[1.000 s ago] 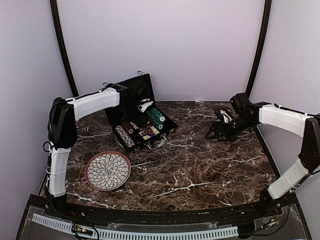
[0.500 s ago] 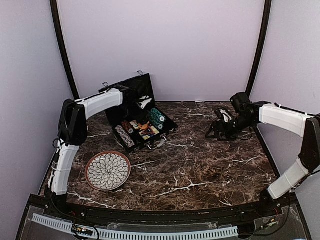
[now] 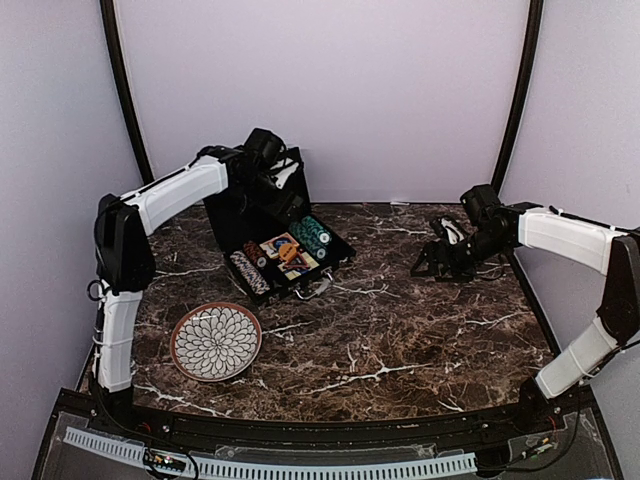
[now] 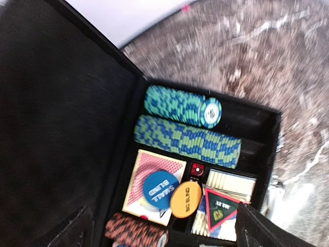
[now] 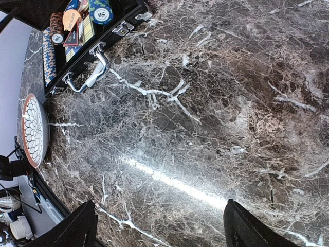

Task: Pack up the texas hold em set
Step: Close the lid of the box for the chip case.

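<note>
Two empty, wide-spread grippers: left gripper (image 3: 285, 185) over briefcase (image 3: 292, 288), right gripper (image 3: 438, 257) apart; plate (image 3: 216, 342) nearby.

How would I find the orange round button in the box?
Look at the open black briefcase at the far left of the marble table. In its middle, next to two rows of green-and-blue chips, two round buttons sit touching among the card decks. It's the orange button, not the blue button.
</note>
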Robot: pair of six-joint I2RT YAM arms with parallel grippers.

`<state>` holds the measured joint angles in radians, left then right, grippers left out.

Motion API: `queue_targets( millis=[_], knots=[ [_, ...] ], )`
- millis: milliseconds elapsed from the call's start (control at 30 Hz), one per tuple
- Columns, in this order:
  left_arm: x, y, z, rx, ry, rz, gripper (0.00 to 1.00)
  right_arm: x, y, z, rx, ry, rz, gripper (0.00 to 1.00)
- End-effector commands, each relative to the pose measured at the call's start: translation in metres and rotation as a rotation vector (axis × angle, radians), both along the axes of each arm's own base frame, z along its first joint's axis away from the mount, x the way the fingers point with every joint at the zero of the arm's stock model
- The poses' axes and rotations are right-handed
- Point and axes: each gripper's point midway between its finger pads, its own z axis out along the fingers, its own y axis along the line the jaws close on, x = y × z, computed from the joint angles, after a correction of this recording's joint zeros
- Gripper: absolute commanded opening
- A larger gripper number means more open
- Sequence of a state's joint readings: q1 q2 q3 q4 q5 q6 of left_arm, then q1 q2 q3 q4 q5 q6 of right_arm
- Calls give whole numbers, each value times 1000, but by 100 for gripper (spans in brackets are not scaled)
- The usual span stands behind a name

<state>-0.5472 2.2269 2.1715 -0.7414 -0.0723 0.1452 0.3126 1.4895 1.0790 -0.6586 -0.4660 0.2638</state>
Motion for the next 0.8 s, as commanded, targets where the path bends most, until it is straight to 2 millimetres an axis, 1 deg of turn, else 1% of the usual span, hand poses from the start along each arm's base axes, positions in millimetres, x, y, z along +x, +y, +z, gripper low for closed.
queue_targets(
  millis=[0,33,67,100,133,167,200,233,267,300,333,367,400,433,467,500,533,567,600,633,667,700,733,767],
  knots=[
    [-7,25,109,-134,-183,89,99,10,-2,5,-5,-30,-12,86],
    [-4,34,115,-142,-193,111,99,10,-1,5,-3,-32,-9,86],
    [-5,42,129,-162,-214,135,99,10,0,5,-3,-30,-6,86],
    [-2,53,134,-168,-224,164,99,11,0,5,-2,-31,-4,86],
    [-2,62,146,-187,-245,189,99,11,0,5,0,-31,-3,86],
    [0,76,156,-199,-263,219,99,12,0,4,0,-31,-2,86],
    [1,83,160,-216,-263,239,99,12,1,5,0,-32,1,86],
    [4,98,166,-225,-273,264,99,12,1,4,1,-32,2,86],
    [7,112,168,-254,-262,303,99,11,1,4,3,-31,5,86],
    [6,118,170,-275,-256,311,99,11,2,3,4,-30,7,86],
    [10,134,172,-294,-253,353,99,11,2,3,4,-31,7,86],
    [8,140,173,-318,-248,358,99,11,2,2,4,-29,8,87],
    [12,157,174,-344,-248,399,99,10,2,2,5,-28,9,87],
    [10,160,172,-383,-235,391,99,10,2,2,5,-28,10,87],
    [14,179,171,-418,-227,433,99,10,2,2,6,-29,9,87],
    [13,181,167,-474,-200,430,99,10,2,2,7,-28,10,87],
    [15,199,155,-495,-172,462,99,10,2,2,8,-28,10,87],
    [16,196,154,-561,-142,433,99,10,2,1,9,-26,11,87],
    [20,208,143,-583,-111,451,99,10,2,1,9,-25,9,86],
    [20,204,140,-633,-76,425,99,10,2,2,9,-25,9,87],
    [25,209,128,-649,-45,434,99,10,3,2,11,-26,9,87],
    [26,206,126,-684,-20,415,99,10,3,2,13,-26,8,87],
    [29,207,117,-695,0,418,99,10,3,2,15,-25,9,87],
    [31,205,117,-717,2,406,99,10,3,2,15,-25,10,87]
  ],
)
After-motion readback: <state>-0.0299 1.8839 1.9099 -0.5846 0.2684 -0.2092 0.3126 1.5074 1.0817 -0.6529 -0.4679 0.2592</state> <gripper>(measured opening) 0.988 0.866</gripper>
